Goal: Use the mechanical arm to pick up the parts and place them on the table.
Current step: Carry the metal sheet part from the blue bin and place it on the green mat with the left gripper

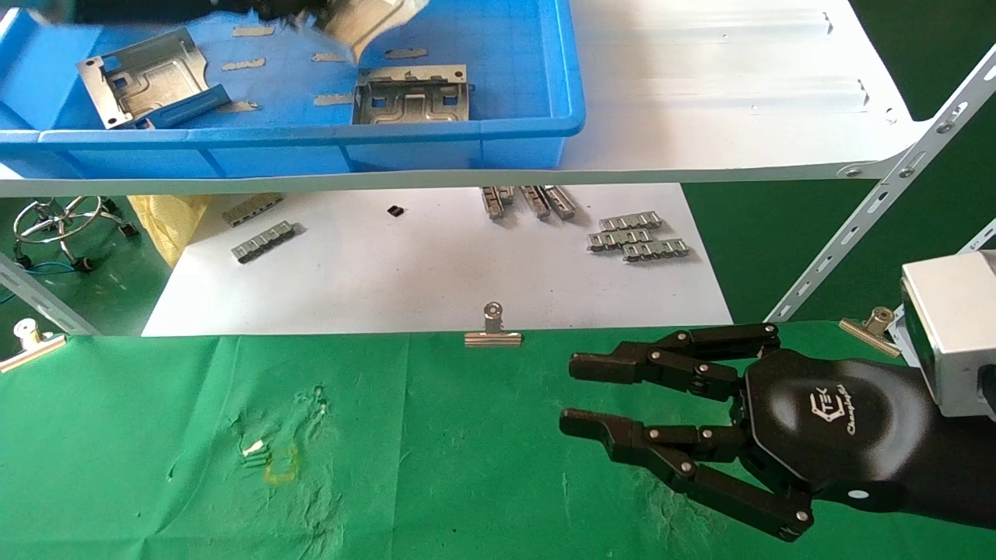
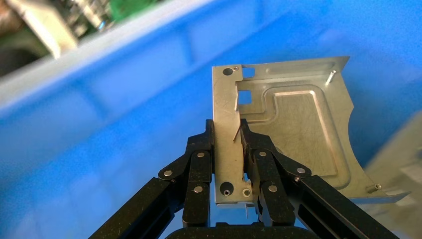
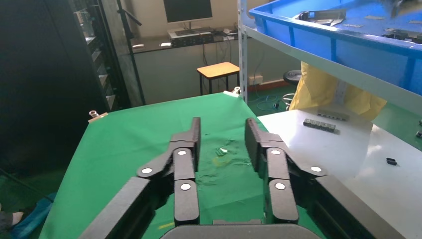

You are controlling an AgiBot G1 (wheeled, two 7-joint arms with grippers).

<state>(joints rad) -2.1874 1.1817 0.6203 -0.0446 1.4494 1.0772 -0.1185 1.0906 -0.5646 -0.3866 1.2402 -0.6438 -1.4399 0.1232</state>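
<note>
Silver plate clamped in the left gripper point(image 2: 238, 149), raised over the blue bin point(image 1: 482, 136).

The fingers point(image 2: 199, 169) pinch only the part point(image 2: 288, 134) along its edge strip, so the carry to the green table point(image 1: 389, 467) in front of the bin calls for a slow, level path clear of the bin's rim. Two more parts point(image 1: 411, 97) lie in the bin. The right gripper point(image 1: 615, 397) hovers over the table with its jaws spread, holding nothing.

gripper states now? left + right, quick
Left gripper: shut on a metal plate, held above the blue bin.
Right gripper: open, empty, hovering over the green table.
</note>
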